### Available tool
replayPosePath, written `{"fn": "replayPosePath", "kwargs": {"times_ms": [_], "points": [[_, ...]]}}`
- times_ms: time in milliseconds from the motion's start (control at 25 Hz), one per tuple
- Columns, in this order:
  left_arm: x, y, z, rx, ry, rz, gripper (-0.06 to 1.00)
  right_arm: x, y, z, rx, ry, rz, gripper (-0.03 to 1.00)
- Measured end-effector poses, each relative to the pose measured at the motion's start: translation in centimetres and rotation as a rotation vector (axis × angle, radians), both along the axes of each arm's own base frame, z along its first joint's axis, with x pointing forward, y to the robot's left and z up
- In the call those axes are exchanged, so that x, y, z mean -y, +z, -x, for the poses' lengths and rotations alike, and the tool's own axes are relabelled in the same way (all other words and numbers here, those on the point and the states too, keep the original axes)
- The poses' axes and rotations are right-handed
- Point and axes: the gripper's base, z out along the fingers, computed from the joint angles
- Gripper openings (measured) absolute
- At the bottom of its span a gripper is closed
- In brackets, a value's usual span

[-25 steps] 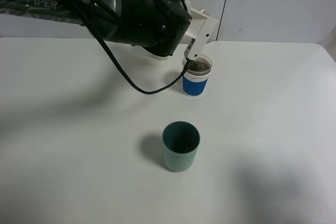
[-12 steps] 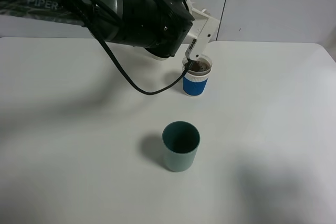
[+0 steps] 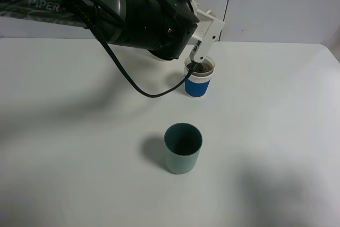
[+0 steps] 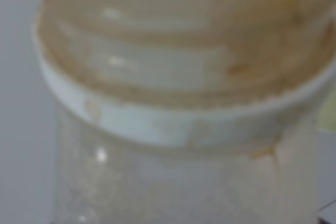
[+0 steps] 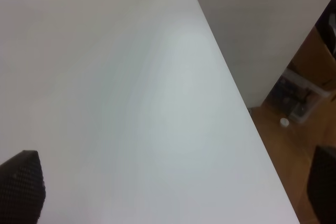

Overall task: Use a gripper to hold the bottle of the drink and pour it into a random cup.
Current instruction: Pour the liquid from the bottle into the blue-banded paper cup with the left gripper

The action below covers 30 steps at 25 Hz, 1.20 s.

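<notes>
Above the cup, my left gripper is clamped on the bottle; dark drink is inside, so pouring seems nearly finished.

The bottle of the drink fills almost the whole view, very close and out of focus. Its wide neck shows several screw ridges in clear plastic, with a brownish-yellow tint on them. Where the neck ends sits a white collar ring — it carries a few small brown spots. Past the ring begins the clear body, dotted with tiny bright points — droplets or reflections, I cannot tell. Beside the bottle pale grey background is visible, with a yellow-green patch and a dark line at the right edge.
</notes>
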Motion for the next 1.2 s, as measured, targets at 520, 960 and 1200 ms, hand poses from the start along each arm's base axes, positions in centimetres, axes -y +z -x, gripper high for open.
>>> {"fn": "replayPosePath", "kwargs": {"times_ms": [520, 960, 1200], "points": [[0.0, -0.4, 0.1, -0.084, 0.080, 0.258, 0.34, 0.0, 0.0, 0.0, 0.000, 0.000, 0.000, 1.00], [-0.1, 0.2, 0.8, -0.240, 0.183, 0.585, 0.34, 0.0, 0.0, 0.0, 0.000, 0.000, 0.000, 1.00], [-0.5, 0.8, 0.8, -0.338, 0.224, 0.726, 0.34, 0.0, 0.0, 0.0, 0.000, 0.000, 0.000, 1.00]]}}
